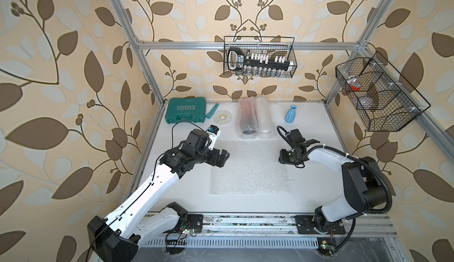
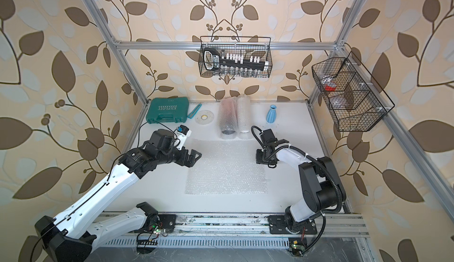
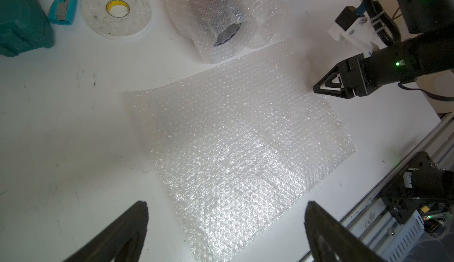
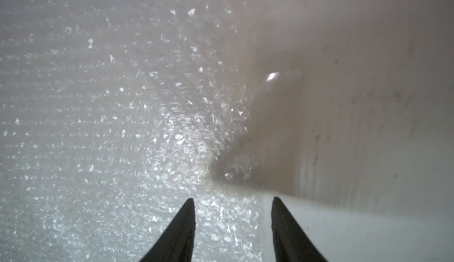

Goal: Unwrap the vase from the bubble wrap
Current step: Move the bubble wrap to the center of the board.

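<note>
Wrist view alone: right claw point(image 4: 232, 199) ajar astride bubble wrap point(image 4: 98, 125) edge; left claw point(image 3: 226, 203) agape.

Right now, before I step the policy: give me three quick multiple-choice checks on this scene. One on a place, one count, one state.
1. Where is the blue vase?
A. lying on its side at the front
B. held up in the air
C. upright at the back, beside the wrapped rolls

2. How many wrapped rolls lie behind the flat sheet?
A. one
B. two
C. four

3. Left gripper: how do its jaws stand?
A. wide open, gripping nothing
B. shut on the sheet
C. shut on the vase

Answers:
1 C: both top views show it standing next to the rolls.
2 B: two rolls lie side by side.
3 A: the left wrist view shows the jaws far apart, above the sheet.
</note>
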### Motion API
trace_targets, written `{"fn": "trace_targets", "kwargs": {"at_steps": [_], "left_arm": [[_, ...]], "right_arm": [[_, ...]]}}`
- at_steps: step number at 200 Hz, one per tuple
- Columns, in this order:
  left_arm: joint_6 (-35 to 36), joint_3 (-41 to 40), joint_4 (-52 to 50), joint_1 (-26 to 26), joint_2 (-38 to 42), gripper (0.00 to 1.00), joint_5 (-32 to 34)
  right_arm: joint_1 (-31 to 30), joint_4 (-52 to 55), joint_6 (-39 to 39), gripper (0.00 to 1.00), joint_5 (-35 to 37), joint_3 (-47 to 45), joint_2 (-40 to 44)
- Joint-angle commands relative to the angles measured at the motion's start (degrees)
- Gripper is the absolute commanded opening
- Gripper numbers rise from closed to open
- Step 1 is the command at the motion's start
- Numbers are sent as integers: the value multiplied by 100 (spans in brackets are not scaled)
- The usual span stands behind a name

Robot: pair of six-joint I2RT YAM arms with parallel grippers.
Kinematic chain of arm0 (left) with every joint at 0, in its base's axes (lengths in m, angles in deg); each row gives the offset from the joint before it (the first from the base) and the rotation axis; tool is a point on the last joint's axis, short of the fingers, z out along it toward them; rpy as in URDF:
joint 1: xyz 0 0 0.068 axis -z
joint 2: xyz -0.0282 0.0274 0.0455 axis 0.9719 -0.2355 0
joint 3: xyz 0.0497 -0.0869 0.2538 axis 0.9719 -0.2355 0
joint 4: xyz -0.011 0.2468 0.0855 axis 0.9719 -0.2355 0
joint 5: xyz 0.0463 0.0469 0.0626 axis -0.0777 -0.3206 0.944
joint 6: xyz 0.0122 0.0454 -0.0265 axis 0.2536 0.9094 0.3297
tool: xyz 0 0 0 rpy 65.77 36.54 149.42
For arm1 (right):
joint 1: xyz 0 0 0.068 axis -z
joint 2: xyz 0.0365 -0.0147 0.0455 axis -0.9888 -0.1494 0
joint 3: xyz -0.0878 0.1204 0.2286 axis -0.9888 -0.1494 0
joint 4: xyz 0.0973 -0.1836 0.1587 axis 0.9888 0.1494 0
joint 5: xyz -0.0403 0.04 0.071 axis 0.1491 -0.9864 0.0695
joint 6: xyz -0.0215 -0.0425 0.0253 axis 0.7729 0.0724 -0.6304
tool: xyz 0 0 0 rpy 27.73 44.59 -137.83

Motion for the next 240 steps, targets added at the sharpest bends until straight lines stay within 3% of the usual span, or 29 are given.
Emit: {"fn": "trace_targets", "kwargs": {"at_steps": [1, 83, 140, 176, 240], "left_arm": [[-78, -9, 87, -89, 10, 99, -153], [-104, -7, 91, -141, 10, 99, -202], [-109, -7, 90, -151, 19, 99, -210], [-115, -7, 108, -159, 53, 99, -256], [-153, -61, 161, -159, 81, 99, -312]], "right_arm": [[-134, 240, -169, 49, 184, -150, -94], [-500, 109, -372, 46, 267, -160, -430], [-550, 149, -372, 14, 586, -180, -437], [-490, 315, -293, 0, 772, -77, -463], [64, 871, -136, 0, 1271, 229, -336]]}}
